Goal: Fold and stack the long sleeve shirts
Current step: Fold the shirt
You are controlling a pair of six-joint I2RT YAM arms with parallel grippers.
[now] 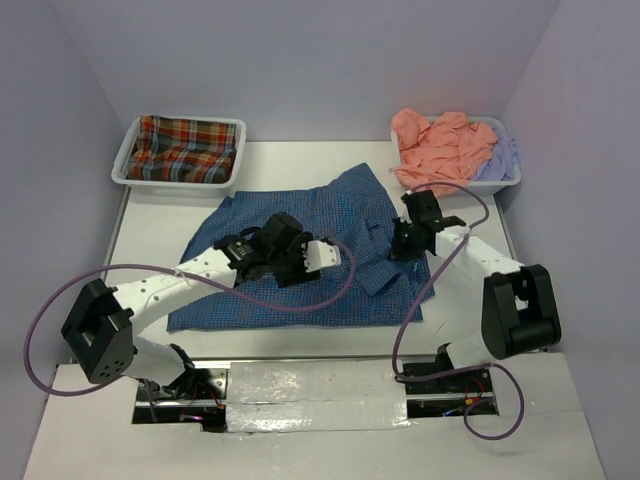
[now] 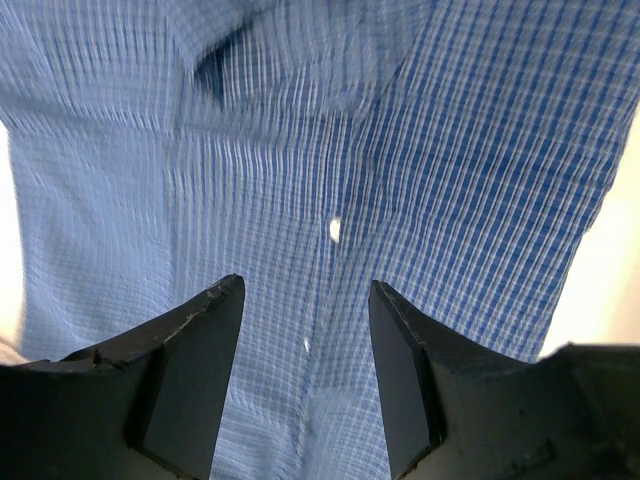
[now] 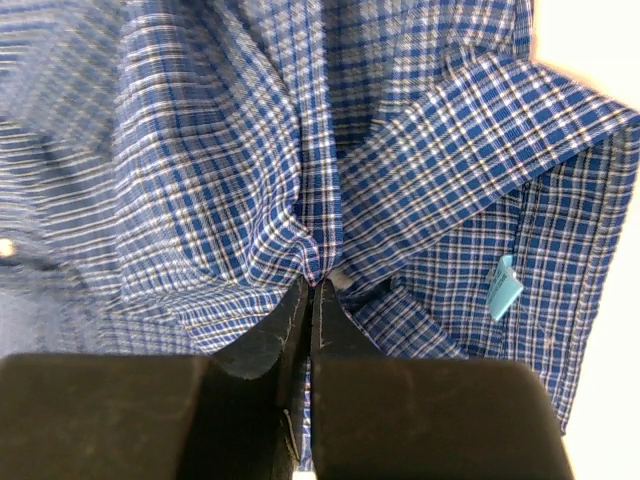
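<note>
The blue shirt (image 1: 345, 200) lies spread on the table (image 1: 150, 240), wrinkled, with one fold at its right side gathered into a peak. The plaid shirt (image 1: 185, 148) lies folded in the left tray (image 1: 122, 165). The salmon shirt (image 1: 440, 145) and the lavender shirt (image 1: 497, 160) are heaped in the right tray (image 1: 505, 185).

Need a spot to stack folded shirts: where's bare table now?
Bare table between the left tray and right tray at the far edge; also the strip left of the blue shirt. Middle and right are crowded: shirt, right arm.
</note>
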